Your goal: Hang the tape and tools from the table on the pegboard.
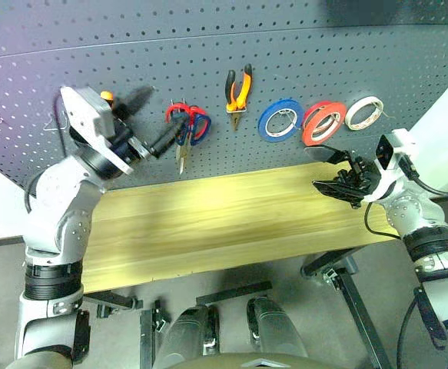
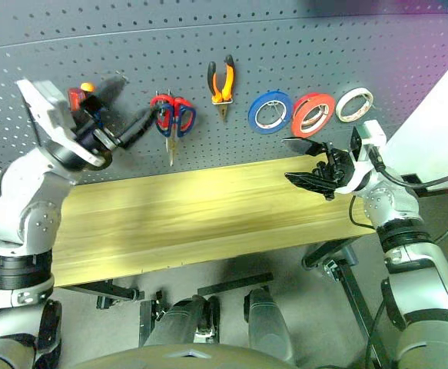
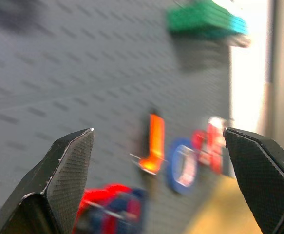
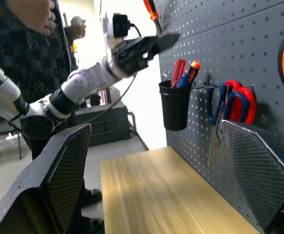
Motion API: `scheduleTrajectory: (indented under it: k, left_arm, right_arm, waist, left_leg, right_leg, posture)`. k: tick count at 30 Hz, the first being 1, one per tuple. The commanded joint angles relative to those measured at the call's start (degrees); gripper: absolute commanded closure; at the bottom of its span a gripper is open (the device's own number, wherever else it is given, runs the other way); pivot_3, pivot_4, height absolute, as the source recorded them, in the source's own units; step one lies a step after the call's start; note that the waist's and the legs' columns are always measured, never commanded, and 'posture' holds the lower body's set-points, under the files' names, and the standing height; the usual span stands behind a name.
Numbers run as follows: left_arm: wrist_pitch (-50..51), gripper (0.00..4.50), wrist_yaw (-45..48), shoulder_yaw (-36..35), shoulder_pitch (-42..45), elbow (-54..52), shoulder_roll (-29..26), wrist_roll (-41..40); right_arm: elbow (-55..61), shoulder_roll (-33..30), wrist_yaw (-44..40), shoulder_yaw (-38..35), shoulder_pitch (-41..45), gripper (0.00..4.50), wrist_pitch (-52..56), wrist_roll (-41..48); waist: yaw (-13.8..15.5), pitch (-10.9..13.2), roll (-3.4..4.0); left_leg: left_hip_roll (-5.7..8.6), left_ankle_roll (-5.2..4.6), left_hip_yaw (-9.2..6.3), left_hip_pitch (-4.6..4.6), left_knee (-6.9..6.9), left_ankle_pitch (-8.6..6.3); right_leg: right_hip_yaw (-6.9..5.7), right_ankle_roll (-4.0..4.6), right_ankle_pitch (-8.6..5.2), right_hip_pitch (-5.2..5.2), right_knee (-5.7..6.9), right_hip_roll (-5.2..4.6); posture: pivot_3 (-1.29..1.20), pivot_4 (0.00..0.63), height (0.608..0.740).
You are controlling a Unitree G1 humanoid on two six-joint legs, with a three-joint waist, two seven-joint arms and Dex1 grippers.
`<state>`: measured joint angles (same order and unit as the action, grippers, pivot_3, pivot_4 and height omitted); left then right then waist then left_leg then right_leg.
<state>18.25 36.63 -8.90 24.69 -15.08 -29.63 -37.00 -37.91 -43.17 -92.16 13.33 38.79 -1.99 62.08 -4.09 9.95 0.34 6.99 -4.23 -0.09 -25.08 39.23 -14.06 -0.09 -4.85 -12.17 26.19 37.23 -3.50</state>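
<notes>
The pegboard (image 1: 224, 69) serves as the landmark, since everything of the task now hangs on it: its wire hooks carry the tapes, pliers and scissors by a loop or handle, so nothing slides off. Below the pegboard, the tabletop (image 1: 231, 223) lies bare, which suggests the hanging is essentially done.

On the pegboard, right of centre, the red-orange tape (image 1: 323, 121) hangs between a blue roll (image 1: 280, 120) and a cream-white roll (image 1: 363, 112). The pliers (image 1: 238, 94) hang nose-down near the pegboard's middle. Left of them hang the scissors (image 1: 187, 129), two pairs overlapping on one hook. Further left, a black cup (image 4: 174, 105) fixed to the pegboard holds the screwdrivers (image 4: 184, 74) upright.

The left tool (image 1: 148, 123) stands wide apart, empty, close before the pegboard beside the scissors. The right tool (image 1: 336, 171) is likewise spread wide, holding nothing, just below the tape.
</notes>
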Motion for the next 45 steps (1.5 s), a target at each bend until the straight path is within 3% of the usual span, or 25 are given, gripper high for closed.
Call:
scheduleTrajectory:
  k: [1,4,11,20,25,31,36,41,45]
  left_arm:
    - [3.43,0.04,3.59,1.69,-2.32,-1.24,-0.11,-2.74]
    - [2.41,0.04,6.32,3.3,-4.23,-0.75,-0.64,-0.33]
    - [5.85,0.04,8.43,4.48,-9.33,1.15,1.69,-1.93]
    - [1.95,0.04,5.08,3.59,-11.57,2.28,5.28,2.29]
    - [-0.02,0.04,2.25,3.07,-13.27,3.19,7.51,4.17]
    - [-1.2,0.04,0.32,2.47,-15.38,2.74,9.64,4.26]
    - [-4.0,0.04,-1.65,3.58,-16.79,3.14,11.15,7.97]
    - [-6.54,0.04,-3.03,3.21,-17.49,3.45,12.73,10.11]
    - [-8.19,0.04,-4.95,2.24,-18.17,3.69,13.51,11.51]
  right_arm:
    - [-1.47,1.97,-0.34,-1.9,1.99,0.0,-0.59,-0.55]
    - [-3.56,3.75,-0.34,-2.75,2.73,0.0,-1.8,-2.23]
    - [-7.39,8.98,-0.34,-4.23,4.54,0.0,1.63,-7.03]
    - [-14.58,16.97,0.5,-10.76,6.72,0.0,0.0,-17.8]
    - [-17.96,20.54,8.33,-16.14,7.4,0.0,-0.8,-22.29]
    - [-16.44,22.84,12.74,-19.46,5.7,0.0,7.41,-24.41]
    - [-9.34,28.65,24.55,-21.17,0.28,0.0,1.16,-28.76]
    - [-1.74,32.04,29.47,-22.53,-3.95,0.0,7.56,-27.28]
    - [3.45,33.8,40.65,-22.62,-6.53,0.0,4.64,-32.33]
  waist:
    - [-0.13,-0.55,0.08]
    - [-0.14,-0.97,0.15]
    - [-0.55,-1.55,0.33]
    - [-1.74,-1.84,0.43]
    - [-1.92,-2.0,0.53]
    - [-1.8,-2.07,0.53]
    - [-1.86,-2.76,0.56]
    - [-1.81,-2.8,0.58]
    - [-1.82,-2.85,0.59]
  left_leg:
    - [0.0,0.0,0.0,0.02,0.0,0.0]
    - [0.0,-0.2,-0.01,0.24,-0.01,-0.12]
    - [0.0,-0.43,-0.05,1.71,-0.22,-0.3]
    - [0.0,-0.41,-0.05,1.74,-0.21,-0.29]
    - [0.0,-0.41,-0.06,1.74,-0.25,-0.29]
    - [0.0,-0.41,-0.06,1.74,-0.26,-0.29]
    - [0.0,-0.41,-0.06,1.74,-0.39,-0.3]
    - [0.01,-0.4,-0.06,1.74,-0.41,-0.29]
    - [0.01,-0.4,-0.06,1.74,-0.42,-0.3]
  right_leg:
    - [0.0,0.0,0.0,-0.02,-0.01,0.0]
    - [0.0,0.01,0.0,-0.24,0.01,0.01]
    - [0.0,0.03,-0.03,-1.49,-0.18,0.01]
    - [0.0,0.03,-0.02,-1.51,-0.16,0.02]
    - [0.0,0.03,-0.02,-1.49,-0.14,0.02]
    - [0.0,0.04,-0.02,-1.46,-0.15,0.02]
    - [0.01,0.05,-0.03,-1.43,-0.18,0.02]
    - [0.02,0.05,-0.03,-1.41,-0.16,0.03]
    - [0.02,0.05,-0.04,-1.39,-0.17,0.04]
  posture:
    - [-0.17,0.073,0.729]
    - [-0.17,0.066,0.729]
    - [-0.18,0.063,0.729]
    - [-0.17,0.07,0.729]
    - [-0.16,0.072,0.729]
    - [-0.16,0.071,0.729]
    - [-0.16,0.067,0.729]
    - [-0.17,0.068,0.729]
    - [-0.17,0.067,0.729]
